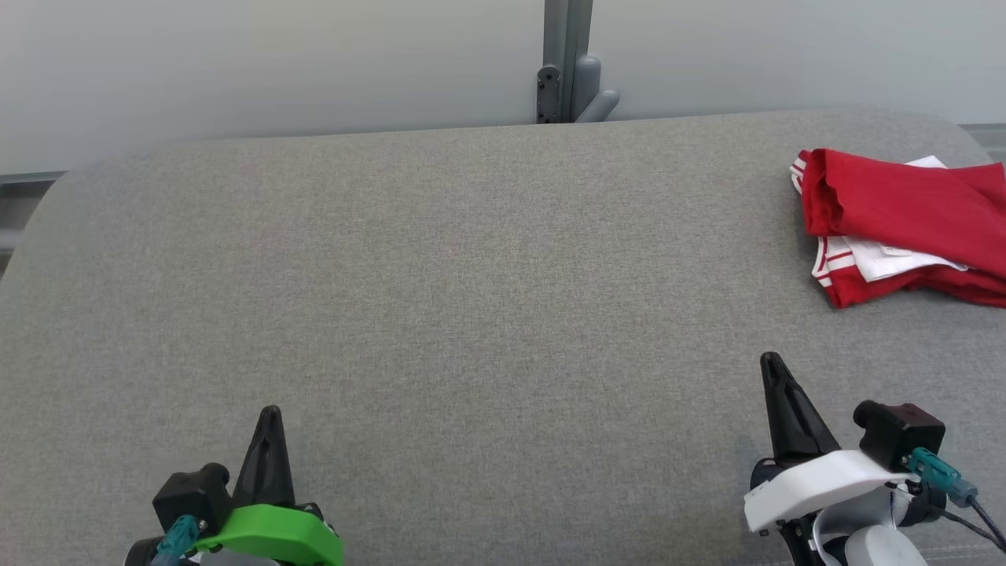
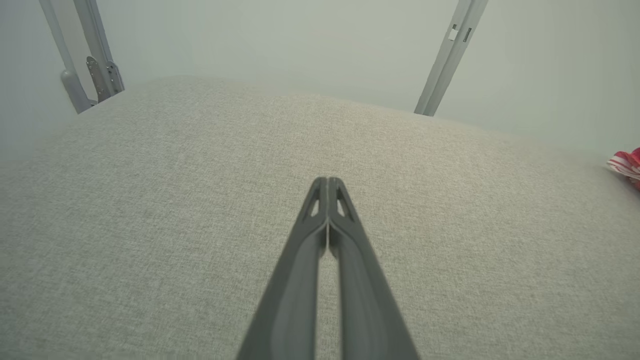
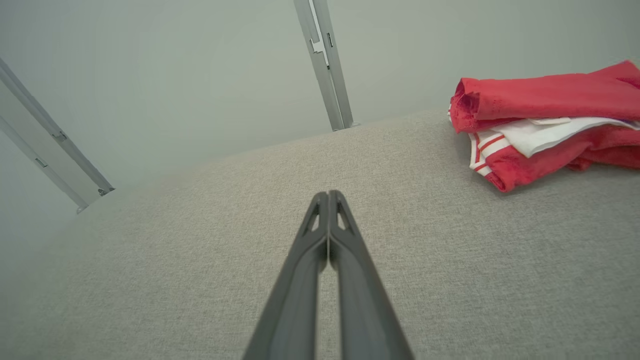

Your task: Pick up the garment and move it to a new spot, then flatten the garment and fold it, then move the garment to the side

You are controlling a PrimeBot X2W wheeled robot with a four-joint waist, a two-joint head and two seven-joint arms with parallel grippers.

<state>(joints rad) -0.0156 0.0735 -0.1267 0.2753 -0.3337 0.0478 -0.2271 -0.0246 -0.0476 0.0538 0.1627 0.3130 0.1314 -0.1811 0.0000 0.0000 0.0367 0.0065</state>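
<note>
Lying folded near the far right corner of the grey fabric-covered table [image 1: 440,314], the red garment [image 1: 904,200] runs off the head view's right edge. It is a loose, roughly rectangular stack. A thick red fold lies on top, a white layer [image 1: 888,255] sticks out beneath it, and there is more red cloth underneath. White-and-red striped trim [image 1: 821,263] shows along its left end. The right wrist view shows the same stack from low down, at the upper right, resting flat on the table.

The left gripper [image 1: 269,420] sits at the lower left of the head view, over the near part of the table. Its two dark fingers are pressed together into a single point and hold nothing, and a green collar [image 1: 275,534] wraps its wrist. In the left wrist view its fingers [image 2: 300,260] meet at the tips, with a narrow slit between them lower down. A sliver of red and white at that view's right edge is probably the garment's striped end, though too little of it shows to be sure.

The right gripper [image 1: 774,373] is at the lower right, likewise closed to a point and empty, with a white collar [image 1: 817,479] behind it. It is well apart from the garment, which lies beyond it and further right. The table's middle lies between the two grippers.

Behind the table's far edge a grey metal post [image 1: 567,63] rises against a pale wall [image 1: 236,63].
</note>
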